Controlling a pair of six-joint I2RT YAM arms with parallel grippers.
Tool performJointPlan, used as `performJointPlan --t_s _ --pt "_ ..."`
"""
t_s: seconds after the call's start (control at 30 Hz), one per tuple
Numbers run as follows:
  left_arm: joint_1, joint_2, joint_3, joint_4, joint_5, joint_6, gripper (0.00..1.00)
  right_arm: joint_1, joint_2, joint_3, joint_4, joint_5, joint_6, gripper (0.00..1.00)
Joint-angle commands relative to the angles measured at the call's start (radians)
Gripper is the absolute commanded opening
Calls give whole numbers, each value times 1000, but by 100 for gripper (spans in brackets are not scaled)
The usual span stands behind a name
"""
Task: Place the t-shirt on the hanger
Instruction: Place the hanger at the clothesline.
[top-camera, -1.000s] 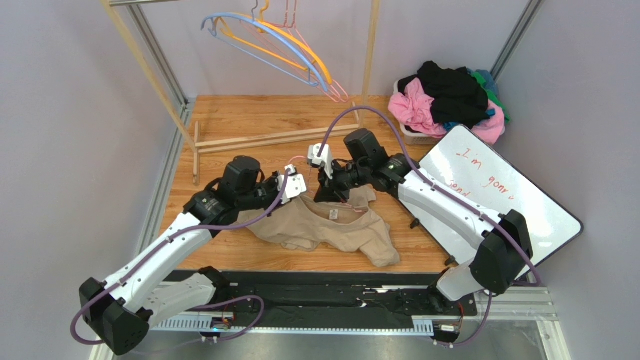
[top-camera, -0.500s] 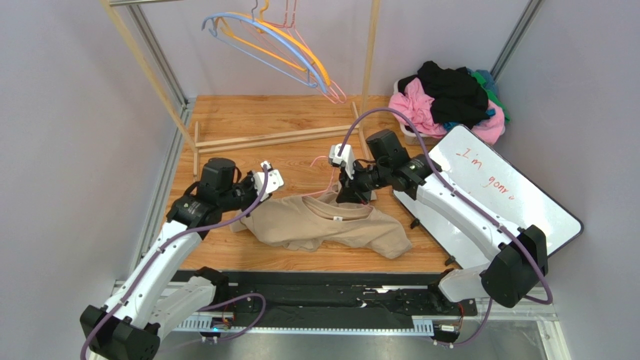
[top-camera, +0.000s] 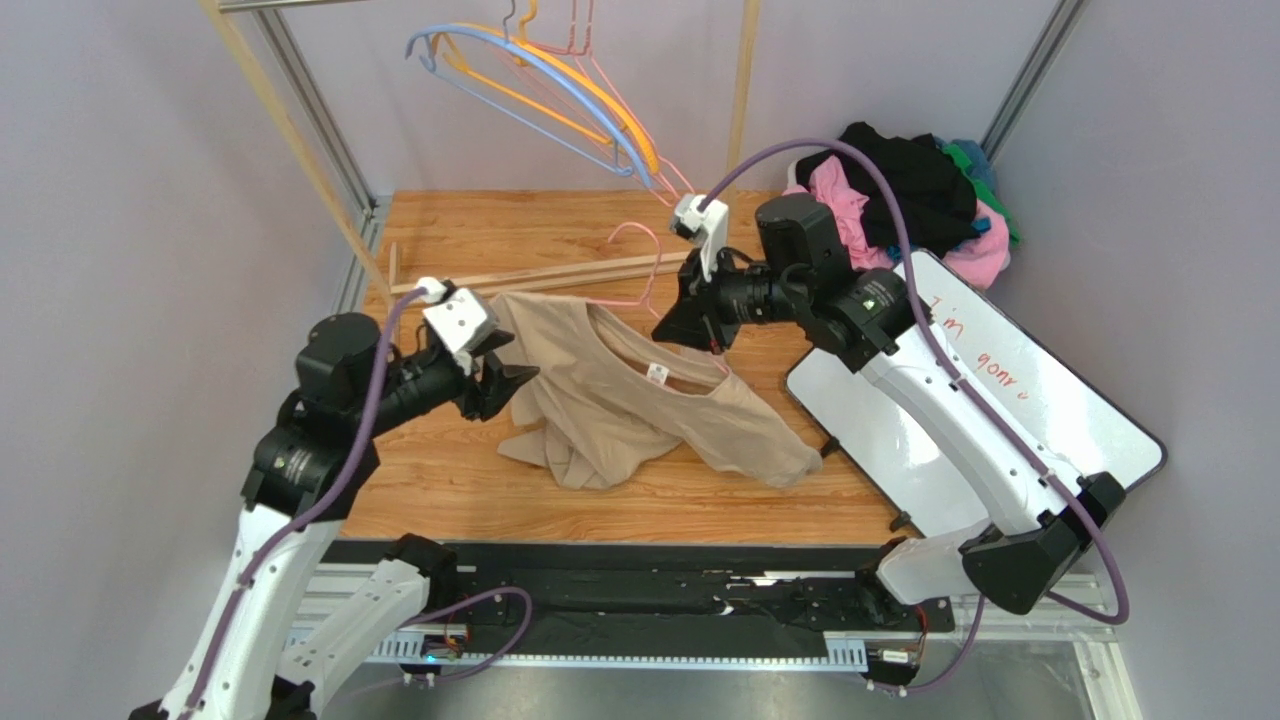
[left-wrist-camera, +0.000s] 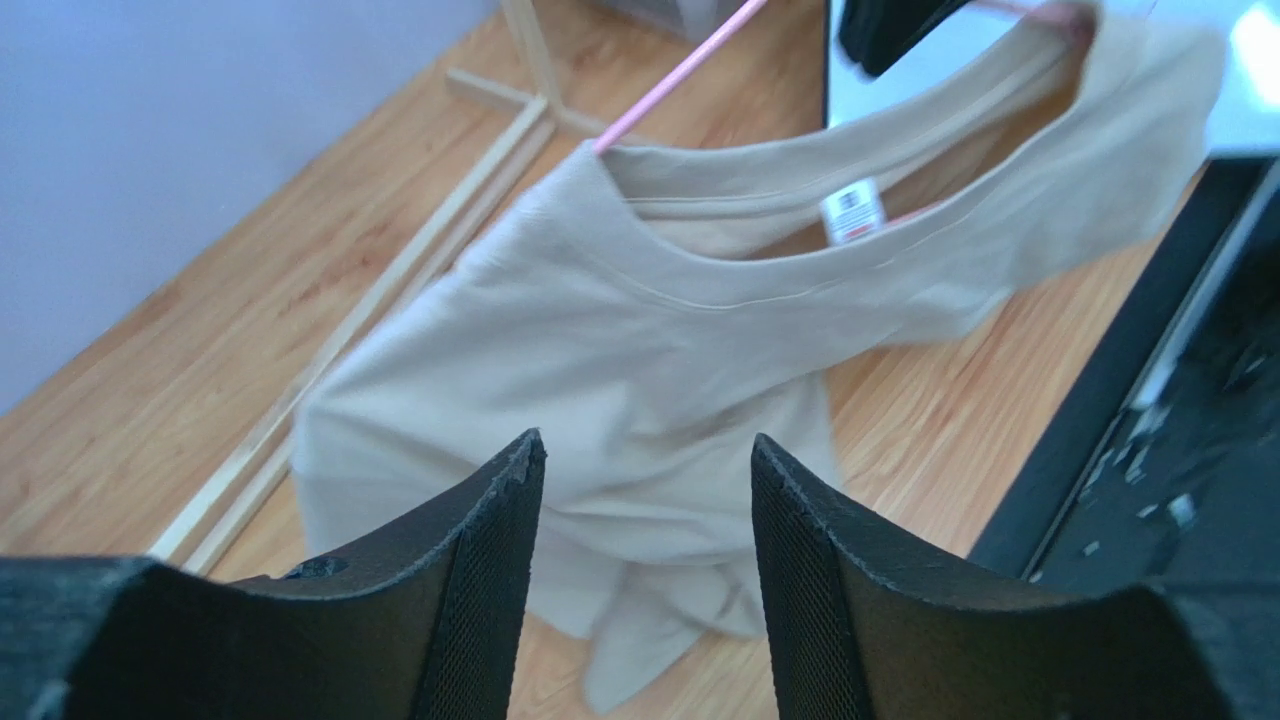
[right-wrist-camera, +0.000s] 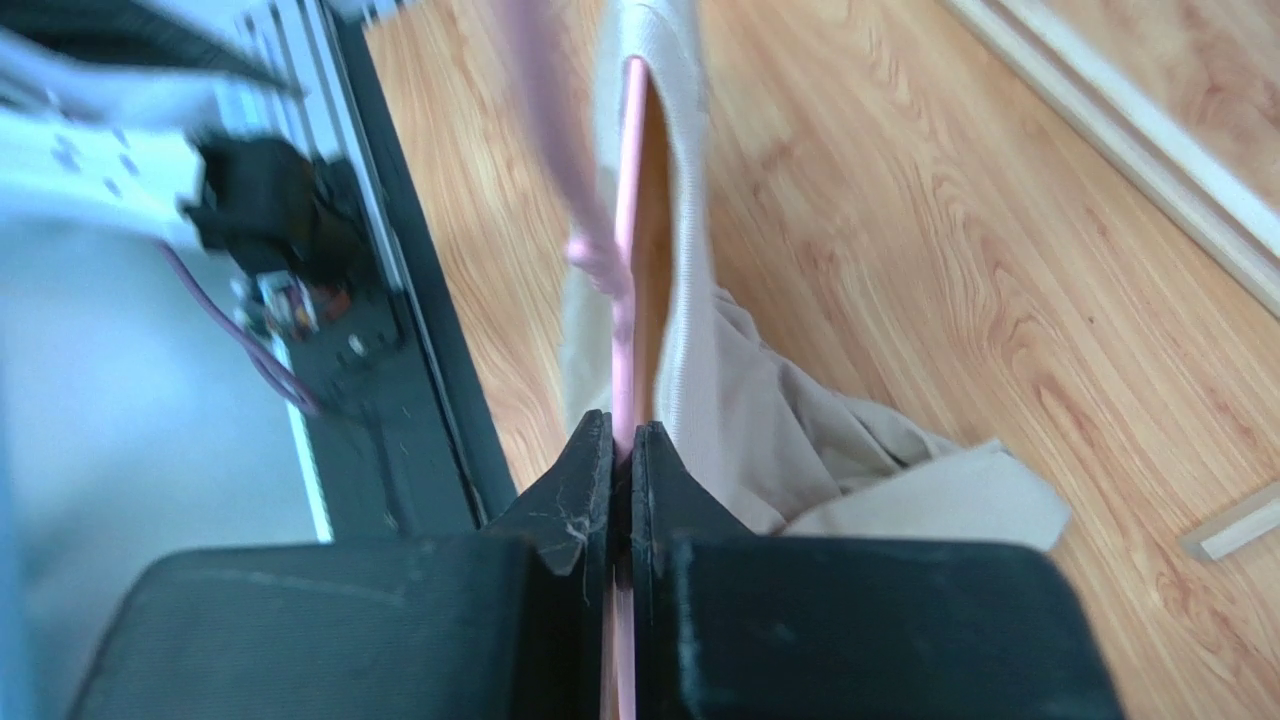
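The tan t-shirt (top-camera: 616, 398) hangs by its collar from a thin pink wire hanger (top-camera: 649, 278), its lower part bunched on the wooden floor. My right gripper (top-camera: 672, 323) is shut on the hanger's wire (right-wrist-camera: 631, 225), with the shirt (right-wrist-camera: 751, 420) draped beside the jaws (right-wrist-camera: 622, 435). My left gripper (top-camera: 508, 384) is open and empty at the shirt's left edge. In the left wrist view its jaws (left-wrist-camera: 643, 450) frame the shirt (left-wrist-camera: 676, 345), whose white neck label faces the camera, and the hanger (left-wrist-camera: 669, 83) pokes out of the collar.
A wooden rack (top-camera: 736, 105) at the back carries blue, orange and pink hangers (top-camera: 571, 90); its base rails (top-camera: 526, 278) lie on the floor. A heap of pink and black clothes (top-camera: 902, 195) sits back right. A whiteboard (top-camera: 977, 390) lies on the right.
My right gripper has raised the hanger up and toward the back, lifting the shirt's collar off the floor. My left arm has drawn back to the left, away from the collar.
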Motion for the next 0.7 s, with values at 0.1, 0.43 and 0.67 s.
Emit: performJointPlan --t_s 0.1,0.43,0.67 --pt "6 -28 82 77 96 -392 61 101 90 174 168 250 471 0" --pt "6 -33 45 135 116 -644 62 291 305 358 271 553 785 0" --pt "8 -24 0 131 16 -710 64 374 406 479 285 699 805 0"
